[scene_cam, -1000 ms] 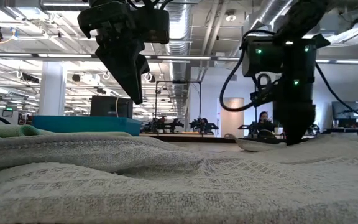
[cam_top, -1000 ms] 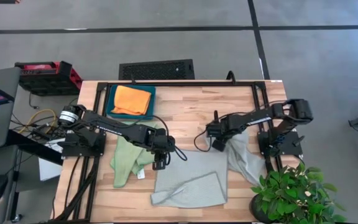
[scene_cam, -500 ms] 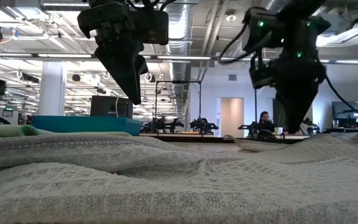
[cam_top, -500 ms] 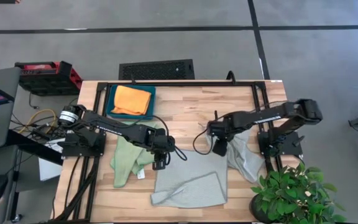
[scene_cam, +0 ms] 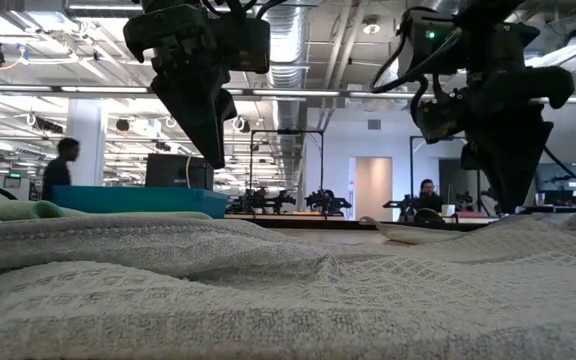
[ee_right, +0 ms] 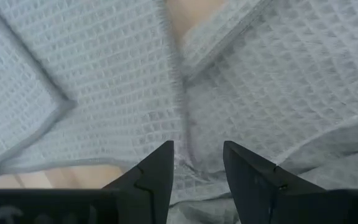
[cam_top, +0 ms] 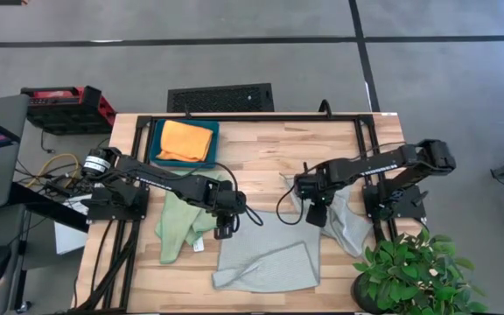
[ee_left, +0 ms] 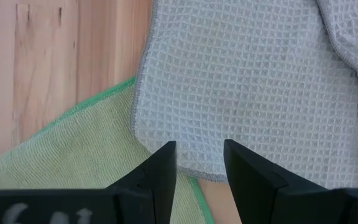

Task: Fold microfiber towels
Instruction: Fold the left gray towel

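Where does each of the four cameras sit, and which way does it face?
High: overhead, straight down on table, both arms.
Low: table height, level across grey towel into room; both grippers hang in.
Left wrist: past left gripper, open, onto grey towel corner over green towel.
Right wrist: past right gripper, open, onto grey cloth.
Both wrist views share grey waffle weave.

Looks like a robotics lab set up in a big open-plan industrial office. The pale wooden butcher-block table (cam_top: pixel 261 149) sits on a grey concrete floor crossed by dark tape lines (cam_top: pixel 234 40), with a red and black tool case (cam_top: pixel 64 107) parked beside it. From table level you see exposed silver ceiling ducts (scene_cam: pixel 298 40), white columns (scene_cam: pixel 85 140), more black-framed robot rigs (scene_cam: pixel 286 165) further back, and a person walking past (scene_cam: pixel 60 168).
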Tool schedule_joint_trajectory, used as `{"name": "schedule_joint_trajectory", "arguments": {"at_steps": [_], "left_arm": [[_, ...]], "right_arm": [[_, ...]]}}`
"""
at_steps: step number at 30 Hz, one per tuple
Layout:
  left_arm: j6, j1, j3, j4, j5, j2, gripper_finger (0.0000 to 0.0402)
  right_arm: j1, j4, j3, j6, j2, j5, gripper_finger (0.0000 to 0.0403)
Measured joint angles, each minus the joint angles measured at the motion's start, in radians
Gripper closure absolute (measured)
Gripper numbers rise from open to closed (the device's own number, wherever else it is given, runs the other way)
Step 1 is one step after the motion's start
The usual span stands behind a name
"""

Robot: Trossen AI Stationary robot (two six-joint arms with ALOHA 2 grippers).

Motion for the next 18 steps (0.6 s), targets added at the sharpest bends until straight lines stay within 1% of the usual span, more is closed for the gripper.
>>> {"name": "schedule_joint_trajectory", "arguments": {"at_steps": [9,13,18], "left_arm": [[0.000,0.000,0.000,-0.004,0.000,0.000,0.0276],[0.000,0.000,0.000,-0.004,0.000,0.000,0.0276],[0.004,0.000,0.000,-0.004,0.000,0.000,0.0276]], "right_arm": [[0.001,0.003,-0.001,-0.018,0.000,-0.039,0.0239],[0.001,0.030,-0.044,-0.026,0.000,-0.046,0.0239],[0.010,0.036,-0.053,-0.033,0.000,-0.054,0.0239]]}}
